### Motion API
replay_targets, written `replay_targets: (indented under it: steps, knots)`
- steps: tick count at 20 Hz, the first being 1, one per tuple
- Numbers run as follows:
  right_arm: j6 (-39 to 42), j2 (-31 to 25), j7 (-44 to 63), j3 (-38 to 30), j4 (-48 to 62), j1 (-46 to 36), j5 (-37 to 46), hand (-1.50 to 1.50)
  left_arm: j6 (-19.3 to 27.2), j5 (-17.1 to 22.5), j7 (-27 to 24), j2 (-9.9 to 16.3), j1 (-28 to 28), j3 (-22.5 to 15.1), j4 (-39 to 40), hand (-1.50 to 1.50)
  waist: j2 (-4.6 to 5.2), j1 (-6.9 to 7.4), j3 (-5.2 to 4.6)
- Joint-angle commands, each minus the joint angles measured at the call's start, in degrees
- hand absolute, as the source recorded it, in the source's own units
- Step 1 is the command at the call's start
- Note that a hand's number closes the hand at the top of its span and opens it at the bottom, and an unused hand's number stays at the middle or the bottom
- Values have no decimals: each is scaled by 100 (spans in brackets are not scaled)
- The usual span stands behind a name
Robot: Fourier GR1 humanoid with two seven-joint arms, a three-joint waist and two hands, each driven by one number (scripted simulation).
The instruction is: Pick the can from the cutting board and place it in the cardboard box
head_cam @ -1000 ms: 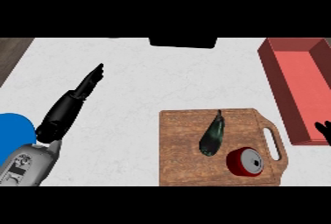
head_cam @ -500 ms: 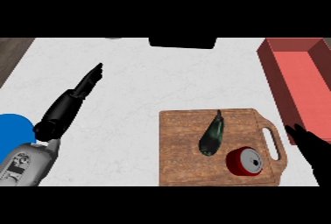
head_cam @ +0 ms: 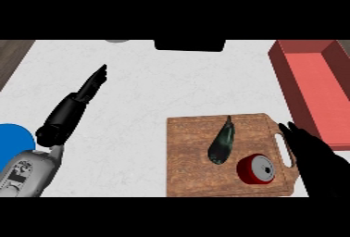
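- The cutting board (head_cam: 198,159) fills the lower centre; its bottom edge is cut off by the frame.
- The cardboard box (head_cam: 313,88), reddish, runs off the upper right.
- The left hand (head_cam: 75,104) lies at left, fingers straight and together.
- The right hand (head_cam: 315,155), lower right, is partly cropped, fingers extended over the board's handle.
- A dark vegetable (head_cam: 223,141) lies mid-board.
- The can (head_cam: 258,169) sits on the board's lower right, beside the right hand.

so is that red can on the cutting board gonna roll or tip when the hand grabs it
The red can stands upright on the cutting board, so it probably won't roll. Its smooth round side may slip; a sideways nudge from the right hand could tip it.
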Motion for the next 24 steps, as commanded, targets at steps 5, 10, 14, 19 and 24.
replay_targets:
  steps: [5,10,14,19,24]
  knots:
    - [582,809,1350,282,678,-290,377,-150,-72,11,-21,34,128,131,-26,0,-41,-141,11]
    - [606,1658,1350,539,1265,-533,884,-150,-89,15,125,-14,106,178,-170,0,-32,-136,18]
    - [849,1865,1348,347,1282,-586,791,-150,-211,2,-28,58,220,303,-109,0,-35,-157,20]
    - [577,2067,1045,541,1670,-81,1321,-150,-147,14,-14,1,399,436,-164,0,-38,-211,26]
    - [573,2242,1005,496,1944,108,1725,-150,-429,84,-179,161,542,538,-200,0,-43,-199,27]
